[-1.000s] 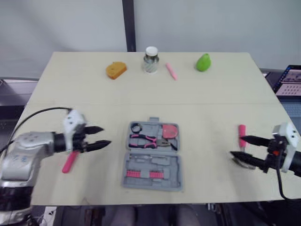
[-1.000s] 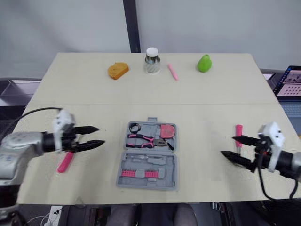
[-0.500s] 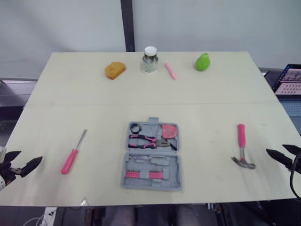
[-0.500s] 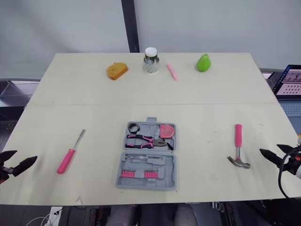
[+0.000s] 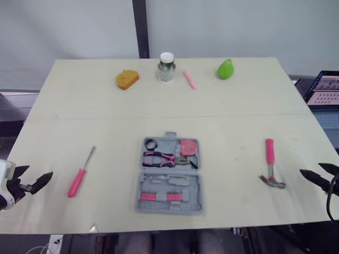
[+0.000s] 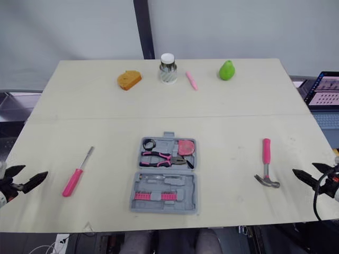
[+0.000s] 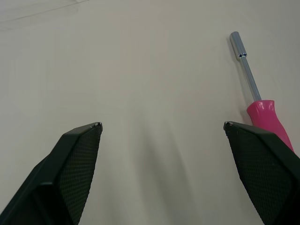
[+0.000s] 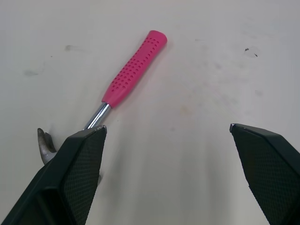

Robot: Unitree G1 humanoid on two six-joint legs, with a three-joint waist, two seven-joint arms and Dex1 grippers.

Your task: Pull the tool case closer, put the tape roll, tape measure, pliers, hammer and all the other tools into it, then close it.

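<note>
- Left eye view is showing the tool case point(image 5: 170, 174) lying open on the surface point(image 5: 159, 100), centred near my edge. The tape roll point(image 5: 152, 144), pliers point(image 5: 164, 157) and tape measure point(image 5: 189, 147) are sitting in its far half.
- I am seeing the hammer point(image 8: 133, 70) lying flat to the right of the case, well apart from it, with its handle pointing away from me. The screwdriver point(image 7: 255, 89) is lying well off to the left.
- Right claw point(image 8: 167, 127) is hovering spread wide and empty near the hammer's head end. Left claw point(image 7: 161, 125) is likewise spread and empty beside the screwdriver's pink handle.
- I am judging the hammer head-heavy. Its dimpled pink grip should be giving good friction, so I am favouring a pinch across it close to the head, lest the head swing down.
- I am expecting the screwdriver to be light and prone to rolling, so I am choosing the thick handle over the slick shaft.
- I am reading the case as stiff plastic, likelier to slide than lift, so I am aiming for a wall edge.
</note>
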